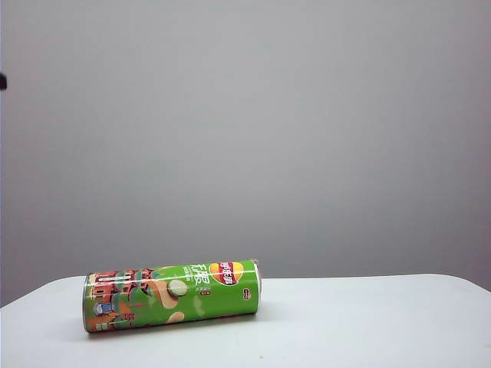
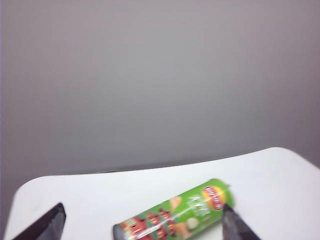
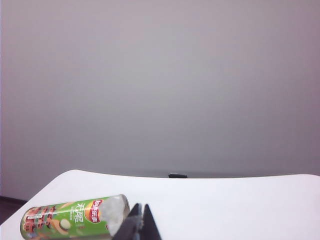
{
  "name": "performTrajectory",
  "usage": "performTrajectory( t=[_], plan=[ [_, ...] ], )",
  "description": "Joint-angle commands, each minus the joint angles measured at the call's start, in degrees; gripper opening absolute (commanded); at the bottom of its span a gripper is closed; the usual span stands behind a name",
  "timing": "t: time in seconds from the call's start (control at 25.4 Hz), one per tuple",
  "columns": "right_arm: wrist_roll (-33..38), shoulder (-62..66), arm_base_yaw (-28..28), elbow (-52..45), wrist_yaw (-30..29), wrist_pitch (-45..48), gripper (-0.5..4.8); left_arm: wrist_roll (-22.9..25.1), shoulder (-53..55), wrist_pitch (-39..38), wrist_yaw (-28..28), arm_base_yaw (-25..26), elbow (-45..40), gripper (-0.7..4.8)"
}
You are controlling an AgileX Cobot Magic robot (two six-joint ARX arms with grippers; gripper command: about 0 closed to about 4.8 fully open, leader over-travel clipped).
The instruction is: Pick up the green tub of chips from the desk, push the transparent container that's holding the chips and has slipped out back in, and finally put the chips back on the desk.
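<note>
The large plain white desk (image 1: 368,322), a smooth tabletop with rounded edges, carries only one thing: the long bright-green cylindrical tub of chips (image 1: 173,295), lying on its side close to the tabletop's left edge in the exterior view, its red-orange illustrated end toward that edge and its logo end toward the middle. At the logo end, in the right wrist view, the mouth looks pale and full; the narrow clear plastic container (image 3: 116,212) seems to sit about flush with the rim, though the blur leaves it unclear whether any of it projects. The chips themselves cannot be made out.

Only a small dark tip of an arm shows at the left edge of the exterior view. In its own wrist view, the left gripper (image 2: 142,225) has its two dark fingers spread wide on either side of the tub, above and clear of it, holding nothing. The right gripper (image 3: 138,222) has its fingers pressed together, empty, well back from and above the tub, only lined up near its open end in that arm's own view.

Judging from this, the tub is back on the desk and the task is at or near its end. If so, the next move is only to draw both arms farther back without nudging the tub, which could roll. If the container is still proud, the tub needs picking up again first.
</note>
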Motion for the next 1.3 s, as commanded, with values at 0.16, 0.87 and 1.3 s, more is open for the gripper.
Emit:
performTrajectory(
  t=[0.16,0.87,1.3],
  plan=[
    [-0.37,-0.04,0.11,-0.44,0.24,-1.90,-0.08,-0.15,-0.02,-1.33,5.22,10.25,-0.57,3.22],
    [-2.49,0.11,0.11,-0.44,19.78,-16.90,-0.08,4.68,-0.02,-11.41,-0.37,13.40,-0.57,0.16],
    [-5.14,0.11,0.11,-0.44,19.52,-17.03,-0.01,5.49,0.00,-13.92,-1.16,13.42,-0.63,0.19]
  ],
)
